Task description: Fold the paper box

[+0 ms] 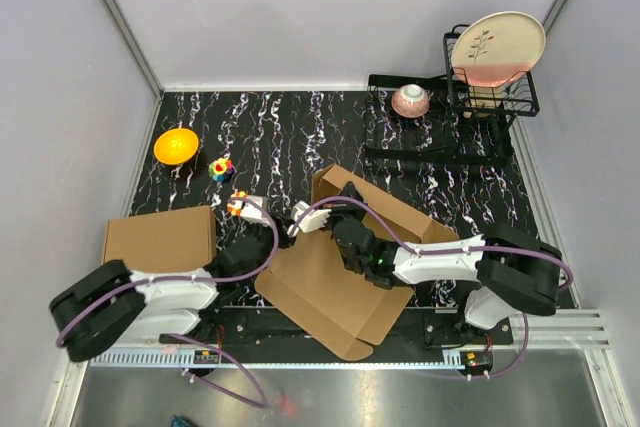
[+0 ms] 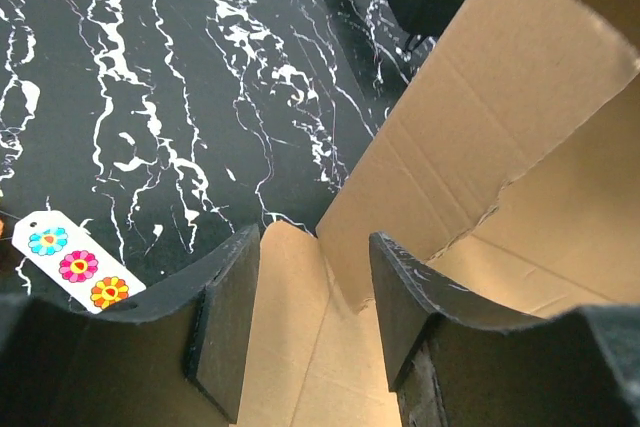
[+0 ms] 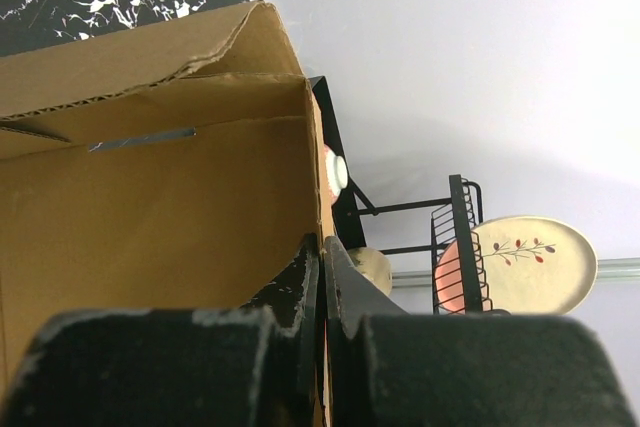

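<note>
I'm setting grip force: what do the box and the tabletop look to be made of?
The paper box looks like plain brown corrugated cardboard, matte: a fluted cut edge and crease lines show. The tabletop is black with white veining, marble-look; real stone or printed sheet, I cannot tell.

Left pincer [image 2: 315,252] parted, right pincer [image 3: 321,252] apparently clamped shut
</note>
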### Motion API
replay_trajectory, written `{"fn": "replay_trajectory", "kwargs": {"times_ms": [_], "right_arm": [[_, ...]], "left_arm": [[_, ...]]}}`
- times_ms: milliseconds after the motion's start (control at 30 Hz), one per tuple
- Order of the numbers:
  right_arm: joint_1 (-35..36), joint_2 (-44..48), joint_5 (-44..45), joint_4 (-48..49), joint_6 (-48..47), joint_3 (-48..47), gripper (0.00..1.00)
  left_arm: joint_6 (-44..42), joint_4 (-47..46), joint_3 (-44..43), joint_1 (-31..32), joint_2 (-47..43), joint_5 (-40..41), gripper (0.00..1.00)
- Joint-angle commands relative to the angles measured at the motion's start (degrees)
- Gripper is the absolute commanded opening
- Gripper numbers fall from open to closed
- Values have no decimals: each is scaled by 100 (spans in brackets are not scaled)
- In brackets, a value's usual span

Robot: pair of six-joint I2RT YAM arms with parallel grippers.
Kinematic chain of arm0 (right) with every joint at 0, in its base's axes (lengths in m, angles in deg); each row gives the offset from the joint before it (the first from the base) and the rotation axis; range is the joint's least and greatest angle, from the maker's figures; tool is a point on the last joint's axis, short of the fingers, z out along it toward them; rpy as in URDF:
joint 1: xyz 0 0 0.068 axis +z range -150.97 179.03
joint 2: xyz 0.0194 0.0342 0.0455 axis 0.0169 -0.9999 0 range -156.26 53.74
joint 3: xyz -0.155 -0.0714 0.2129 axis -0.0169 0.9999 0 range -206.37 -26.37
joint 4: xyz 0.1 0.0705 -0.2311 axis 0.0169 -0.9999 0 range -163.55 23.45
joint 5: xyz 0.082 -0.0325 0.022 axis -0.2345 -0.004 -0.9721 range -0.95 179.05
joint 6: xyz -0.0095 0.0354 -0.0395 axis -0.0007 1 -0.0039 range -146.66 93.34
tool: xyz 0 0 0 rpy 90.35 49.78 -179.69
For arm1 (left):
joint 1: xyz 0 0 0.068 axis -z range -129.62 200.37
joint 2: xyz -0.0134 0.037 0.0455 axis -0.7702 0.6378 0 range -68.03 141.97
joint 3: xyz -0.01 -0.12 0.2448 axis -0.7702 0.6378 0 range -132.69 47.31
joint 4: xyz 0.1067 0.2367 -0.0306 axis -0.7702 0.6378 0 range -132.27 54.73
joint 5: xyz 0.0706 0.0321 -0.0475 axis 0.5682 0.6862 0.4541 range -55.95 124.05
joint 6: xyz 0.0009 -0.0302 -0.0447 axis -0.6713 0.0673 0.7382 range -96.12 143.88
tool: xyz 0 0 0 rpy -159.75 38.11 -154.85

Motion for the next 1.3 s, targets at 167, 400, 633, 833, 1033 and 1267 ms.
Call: {"fn": "replay_trajectory", "kwargs": {"times_ms": [167, 400, 633, 833, 1033, 1267], "right_arm": [[39, 34, -164, -526, 631, -15, 0], [83, -133, -94, -518, 807, -15, 0], [101, -19, -129, -640, 1000, -24, 0], [101, -28, -191, -834, 1202, 3, 0], [101, -116, -199, -904, 1281, -41, 0], [101, -116, -217, -1115, 1484, -41, 0]], "left_arm": [[-267, -2308, -136, -37, 1096, -312, 51], [-452, -3118, -460, -55, 1826, -734, 52], [-338, -3882, -487, -81, 2634, -1024, 54], [-320, -4453, -646, -143, 3196, -1200, 56], [-346, -4692, -944, -204, 3522, -1201, 59], [-311, -4692, -1182, -503, 3532, -1244, 64]]}}
